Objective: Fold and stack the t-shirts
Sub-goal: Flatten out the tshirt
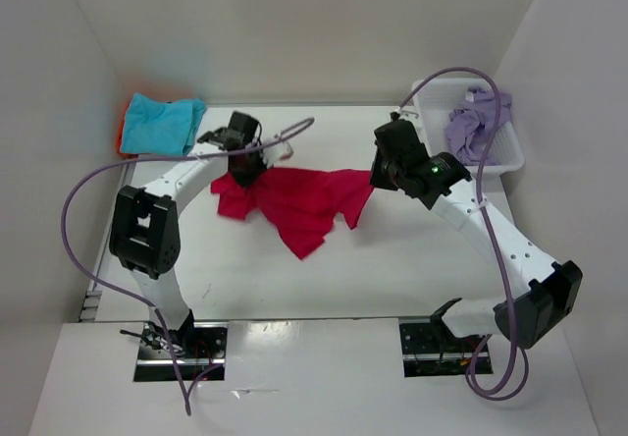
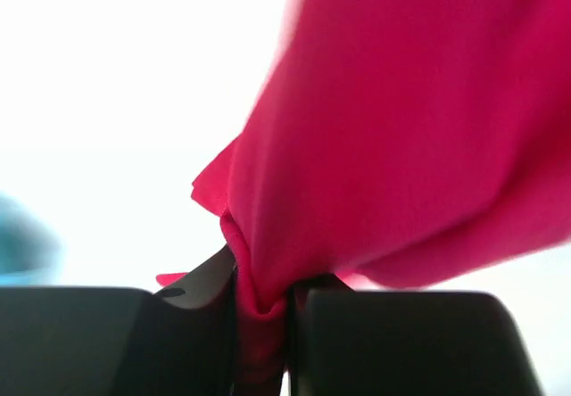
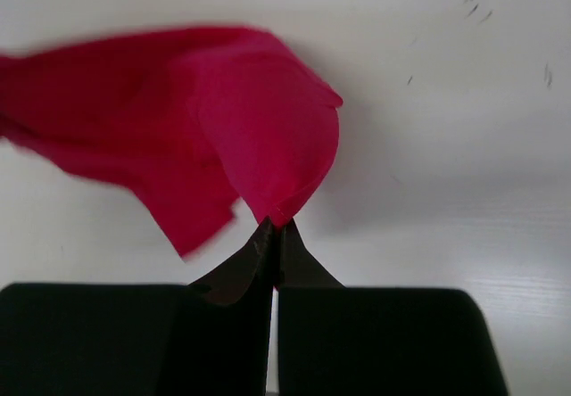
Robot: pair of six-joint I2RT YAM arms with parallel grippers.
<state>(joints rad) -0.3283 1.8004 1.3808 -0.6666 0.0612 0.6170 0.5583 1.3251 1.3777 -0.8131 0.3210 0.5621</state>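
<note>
The magenta-red t-shirt (image 1: 299, 203) hangs stretched between both grippers above the table's middle. My left gripper (image 1: 242, 168) is shut on a bunched fold of it at its left end, and the cloth (image 2: 401, 146) is squeezed between the fingers (image 2: 263, 293). At the right end, my right gripper (image 1: 376, 175) is shut on a hem corner (image 3: 284, 210) pinched at its fingertips (image 3: 278, 228). A turquoise t-shirt (image 1: 163, 122) lies folded at the back left on top of an orange one (image 1: 125, 134). The lavender t-shirt (image 1: 473, 127) lies crumpled in the basket.
A white mesh basket (image 1: 502, 157) stands at the back right beside the right arm. White walls close in the table on the left, back and right. Purple cables loop off both arms.
</note>
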